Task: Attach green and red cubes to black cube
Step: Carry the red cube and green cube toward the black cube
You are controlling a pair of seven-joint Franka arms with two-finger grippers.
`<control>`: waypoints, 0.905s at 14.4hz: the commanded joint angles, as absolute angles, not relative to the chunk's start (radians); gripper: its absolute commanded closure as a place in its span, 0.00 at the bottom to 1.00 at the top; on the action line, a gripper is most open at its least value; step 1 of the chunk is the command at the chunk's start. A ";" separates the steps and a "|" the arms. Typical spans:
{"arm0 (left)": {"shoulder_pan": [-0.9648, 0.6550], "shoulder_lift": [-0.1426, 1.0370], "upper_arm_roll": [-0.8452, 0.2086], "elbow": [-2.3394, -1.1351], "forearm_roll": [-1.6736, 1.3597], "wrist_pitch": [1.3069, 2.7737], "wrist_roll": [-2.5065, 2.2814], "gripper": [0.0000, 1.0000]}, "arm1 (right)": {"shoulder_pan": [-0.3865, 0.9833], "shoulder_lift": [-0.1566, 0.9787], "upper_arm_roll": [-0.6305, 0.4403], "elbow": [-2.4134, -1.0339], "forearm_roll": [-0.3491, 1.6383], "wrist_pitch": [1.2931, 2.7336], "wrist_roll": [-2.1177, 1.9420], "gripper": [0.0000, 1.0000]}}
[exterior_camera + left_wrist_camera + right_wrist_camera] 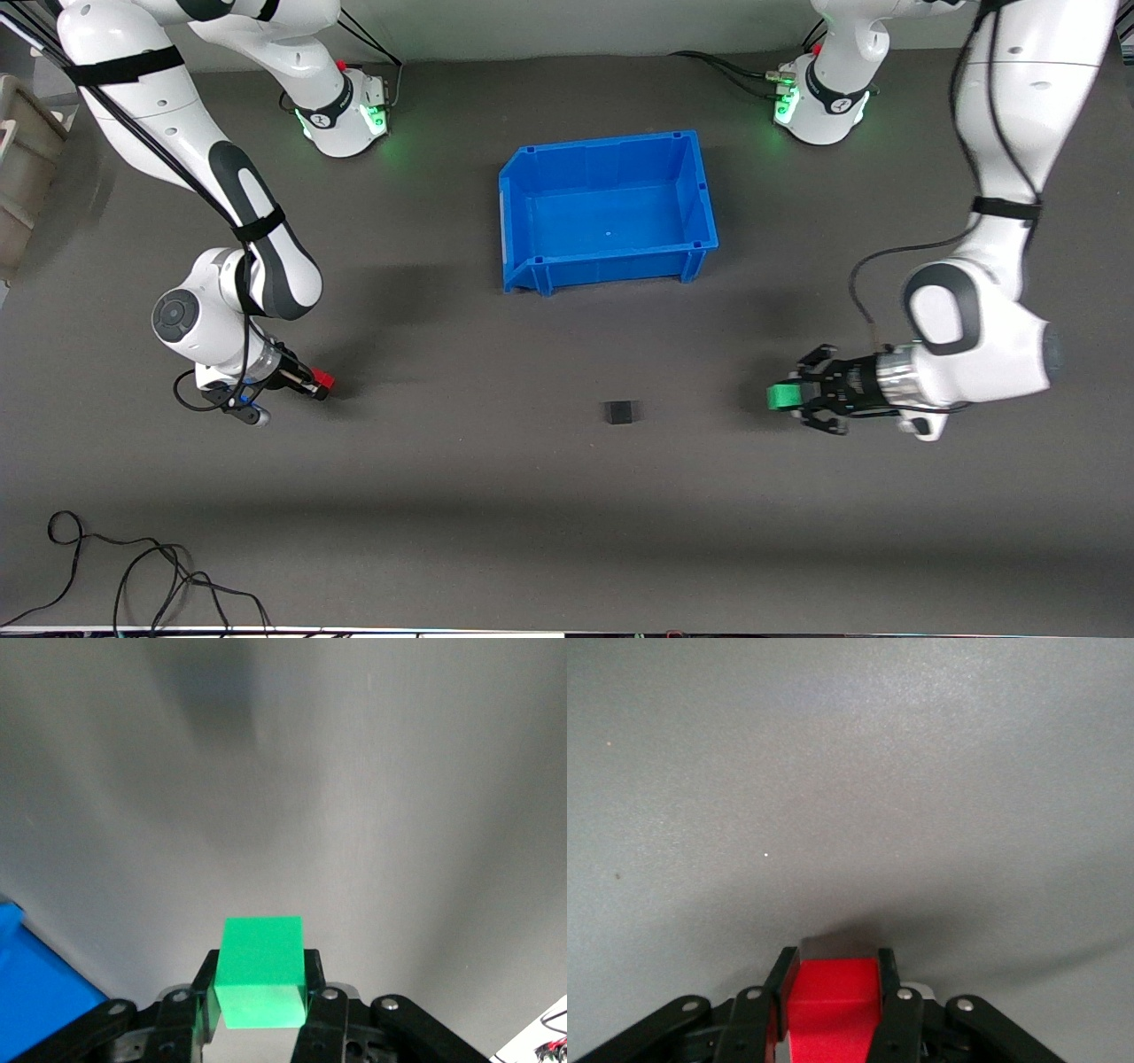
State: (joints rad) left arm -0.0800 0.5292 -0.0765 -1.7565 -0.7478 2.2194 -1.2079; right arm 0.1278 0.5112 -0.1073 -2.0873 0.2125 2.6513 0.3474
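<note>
The left gripper (780, 396), toward the left arm's end of the table, is clamped on the green cube (781, 396); in the left wrist view the green cube (262, 972) sits squarely between the two black fingers (312, 979) of the left gripper (262, 992) above bare mat. The right gripper (321, 383), toward the right arm's end of the table, is closed tight on the red cube (325, 381); in the right wrist view the red cube (833, 1005) fills the gap of the right gripper (833, 1010), its lower part cut off by the frame edge and a dark shadow lying on the mat just past it. The green cube is held clear of the mat; whether the red cube touches the mat cannot be told.

The black cube (620, 412) rests alone on the mat between the two grippers, well apart from both and closer to the left one, hard to pick out against the dark surface. A blue bin (700, 190) stands farther from the front camera than the black cube, between the two arm bases, its inside bare; one corner of the blue bin (35, 992) shows in the left wrist view.

The grey mat (461, 496) covers the whole table. Loose black cables (133, 576) curl at its near edge toward the right arm's end, and a beige container (22, 177) is cut off at the frame edge there. Green lights glow at both arm bases.
</note>
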 commanded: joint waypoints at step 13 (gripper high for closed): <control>-0.405 0.785 -0.063 -1.588 -0.798 2.606 -1.479 0.92 | 0.428 0.688 -0.103 -1.499 0.233 2.234 1.374 1.00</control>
